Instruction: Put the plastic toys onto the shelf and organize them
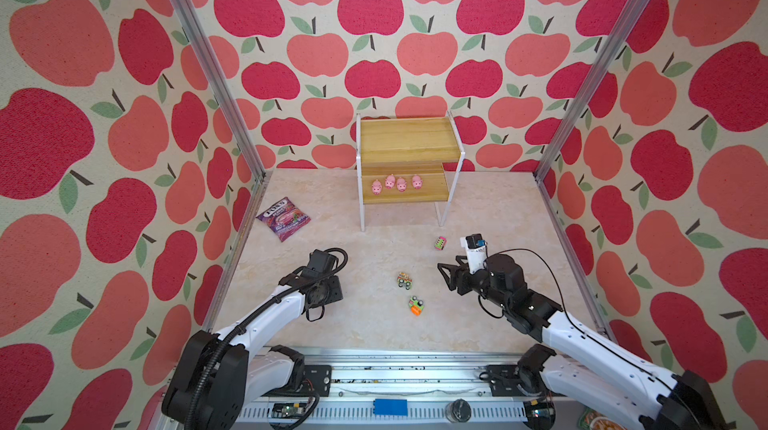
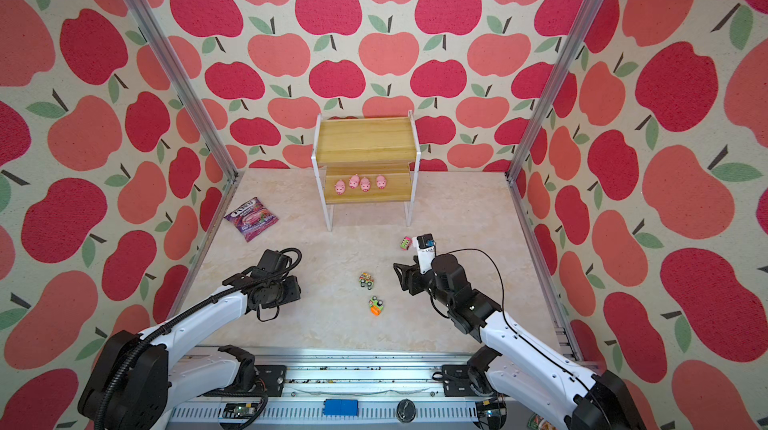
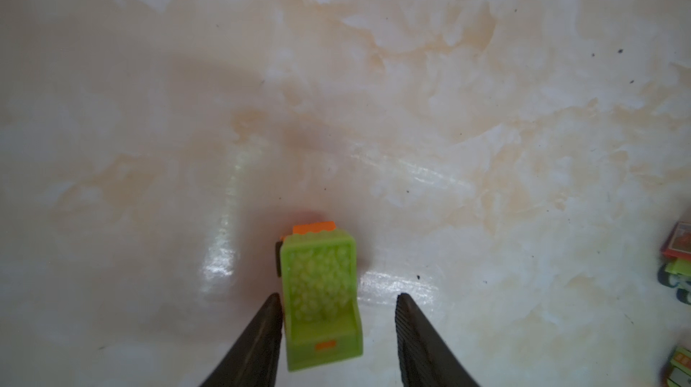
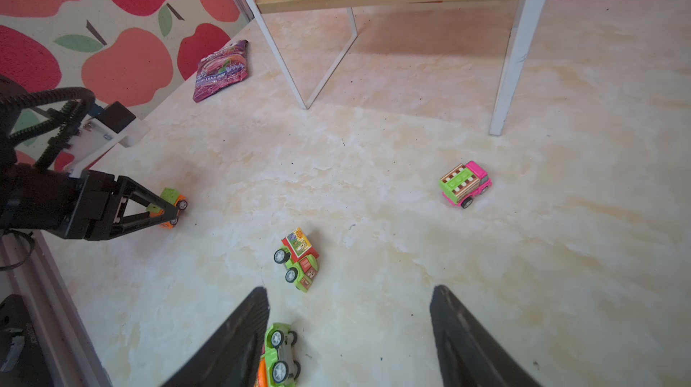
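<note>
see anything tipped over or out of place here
Yes. Two cars in the middle lie on their sides, wheels showing: the green-and-red truck and the green-and-orange car. The purple candy bag at far left is no toy. The four pigs stand neatly on the shelf.

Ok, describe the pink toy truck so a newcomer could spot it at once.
Find the two-tier wooden shelf at the back of the table. Just ahead of its right front leg stands a lone small truck. Only it has a hot-pink cab and base; the other vehicles are mostly green.
</note>
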Action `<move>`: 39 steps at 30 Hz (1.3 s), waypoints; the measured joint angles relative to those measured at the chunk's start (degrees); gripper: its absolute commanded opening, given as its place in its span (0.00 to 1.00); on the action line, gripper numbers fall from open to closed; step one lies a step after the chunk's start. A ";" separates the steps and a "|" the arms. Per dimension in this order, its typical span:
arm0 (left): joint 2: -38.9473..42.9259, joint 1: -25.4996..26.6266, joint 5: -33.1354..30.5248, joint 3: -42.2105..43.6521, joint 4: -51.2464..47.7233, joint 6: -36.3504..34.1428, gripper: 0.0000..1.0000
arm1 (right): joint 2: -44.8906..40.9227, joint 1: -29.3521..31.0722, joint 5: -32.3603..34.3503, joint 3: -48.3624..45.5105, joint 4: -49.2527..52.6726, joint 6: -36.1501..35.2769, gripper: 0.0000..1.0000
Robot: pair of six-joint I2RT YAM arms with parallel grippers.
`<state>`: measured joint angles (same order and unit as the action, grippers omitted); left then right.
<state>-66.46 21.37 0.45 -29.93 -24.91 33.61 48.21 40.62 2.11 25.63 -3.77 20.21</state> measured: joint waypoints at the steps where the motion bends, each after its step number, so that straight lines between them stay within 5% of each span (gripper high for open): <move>1: -0.13 0.17 0.00 0.00 0.31 -0.04 0.45 | -0.59 -0.59 0.00 0.00 0.24 0.02 0.71; 20: -10.86 5.99 -0.02 -6.71 4.92 -1.84 0.31 | 1.60 -4.44 -0.09 0.02 3.45 0.85 0.70; 30: -21.81 11.08 0.44 -15.76 8.17 -5.70 0.31 | 4.31 -4.44 -0.07 0.07 3.43 0.83 0.69; 39: -32.81 12.44 1.92 -26.73 10.43 -7.48 0.42 | 5.81 -4.44 0.22 1.29 3.45 0.79 0.68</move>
<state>-99.26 33.80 2.37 -56.66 -14.48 26.13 54.02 36.18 2.33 26.92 -0.32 20.99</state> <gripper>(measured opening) 0.387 0.683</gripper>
